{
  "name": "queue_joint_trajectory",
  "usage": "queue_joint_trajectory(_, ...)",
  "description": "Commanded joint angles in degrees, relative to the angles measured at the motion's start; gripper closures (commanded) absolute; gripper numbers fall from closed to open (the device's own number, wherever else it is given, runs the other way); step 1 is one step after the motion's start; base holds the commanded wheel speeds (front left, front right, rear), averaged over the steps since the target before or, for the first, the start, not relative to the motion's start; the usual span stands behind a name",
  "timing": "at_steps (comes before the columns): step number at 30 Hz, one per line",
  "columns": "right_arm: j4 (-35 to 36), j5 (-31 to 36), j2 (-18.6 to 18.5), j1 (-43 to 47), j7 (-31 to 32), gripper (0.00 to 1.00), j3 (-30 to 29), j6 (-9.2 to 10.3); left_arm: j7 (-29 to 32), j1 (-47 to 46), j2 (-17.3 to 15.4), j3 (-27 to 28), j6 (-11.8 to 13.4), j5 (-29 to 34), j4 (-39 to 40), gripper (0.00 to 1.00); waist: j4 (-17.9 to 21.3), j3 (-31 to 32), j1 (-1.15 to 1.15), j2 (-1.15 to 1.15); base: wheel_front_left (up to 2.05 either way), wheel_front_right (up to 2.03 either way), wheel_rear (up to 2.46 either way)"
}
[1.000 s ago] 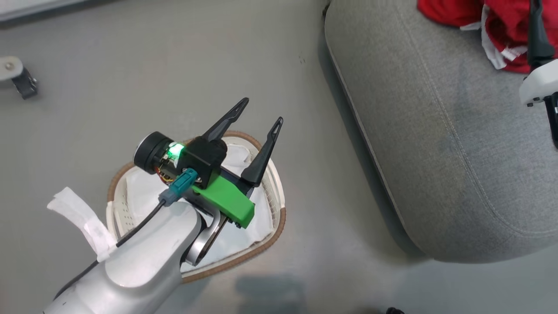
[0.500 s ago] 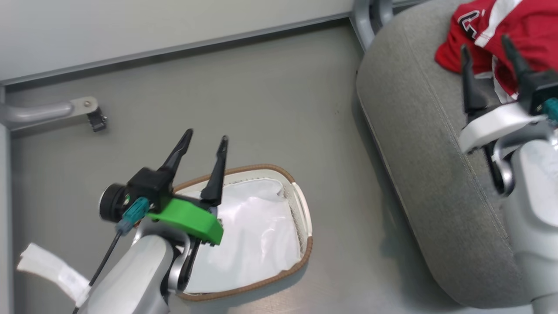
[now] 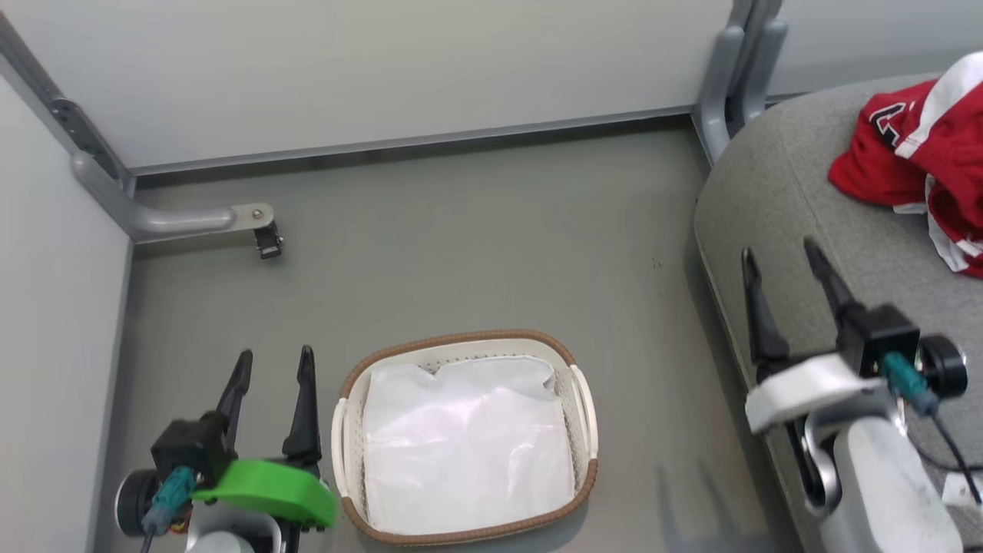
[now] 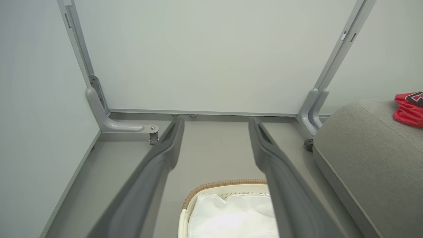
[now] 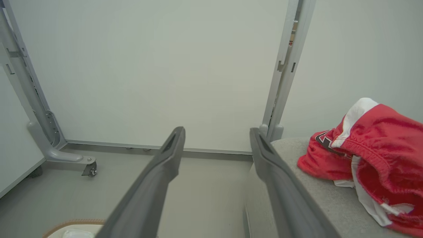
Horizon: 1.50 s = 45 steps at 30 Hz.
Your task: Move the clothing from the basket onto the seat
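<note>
I'm working in what looks like a lab test booth rather than a lived-in room. Plain pale partition panels [image 3: 384, 69] stand in grey metal posts [image 3: 722, 92], one long foot [image 3: 177, 221] ends in a small castor [image 3: 268, 240], and the floor [image 3: 476, 246] is bare grey. The only homely things I see are a grey seat [image 3: 799, 207], a laundry basket [image 3: 461, 339] with a white liner [image 3: 468, 445], and red clothing [image 3: 875, 173] on the seat.

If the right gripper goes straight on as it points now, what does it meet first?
The right gripper would probably meet the pale wall panel near its base; the seat lies close beside that line, depth unclear.
</note>
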<state>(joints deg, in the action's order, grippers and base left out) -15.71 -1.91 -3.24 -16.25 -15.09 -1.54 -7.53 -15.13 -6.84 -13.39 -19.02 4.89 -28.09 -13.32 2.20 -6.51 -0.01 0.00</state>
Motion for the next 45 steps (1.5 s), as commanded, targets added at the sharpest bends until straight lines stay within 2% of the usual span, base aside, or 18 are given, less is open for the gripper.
queue_joint_trajectory(1, 0.6, 0.1, 0.0, 2.7, -0.1, 0.0, -0.2, 0.08, 0.0, 1.7, 0.4, 0.9, -0.5, 0.9, 0.1, 0.0, -1.5, 1.6, 0.01, 0.0, 0.0, 0.0, 0.0)
queue_joint_trajectory(8, 1.4, -5.9, 0.2, 9.4, -0.1, 0.0, 2.2, 0.08, 0.0, 6.8, 3.0, 4.8, -2.0, 3.7, 0.2, 0.0, -2.0, 3.0, 0.01, 0.0, 0.0, 0.0, 0.0)
queue_joint_trajectory(12, 1.9, -7.3, 0.2, 11.1, -0.1, 0.0, 2.5, 0.08, 0.0, 8.8, 4.5, 7.5, -2.2, 5.1, 0.9, 0.0, -2.1, 3.8, 0.01, 0.0, 0.0, 0.0, 0.0)
queue_joint_trajectory(20, 1.4, -8.2, 0.2, 12.5, -0.1, 0.0, 2.8, 0.08, 0.0, 10.2, 6.5, 11.0, -4.0, 7.8, 0.2, 0.0, -2.4, 5.0, 0.01, 0.0, 0.0, 0.0, 0.0)
queue_joint_trajectory(30, 0.0, -8.7, 0.2, 13.2, -0.1, 0.0, 3.4, 0.08, 0.0, 10.5, 8.3, 13.0, -6.9, 9.7, -1.3, 0.0, -2.6, 5.7, 0.01, 0.0, 0.0, 0.0, 0.0)
queue_joint_trajectory(45, -1.0, -9.4, 0.2, 12.8, -0.1, 0.0, 3.7, 0.08, 0.0, 10.1, 9.6, 14.3, -8.6, 11.2, -3.2, 0.0, -2.5, 6.1, 0.01, 0.0, 0.0, 0.0, 0.0)
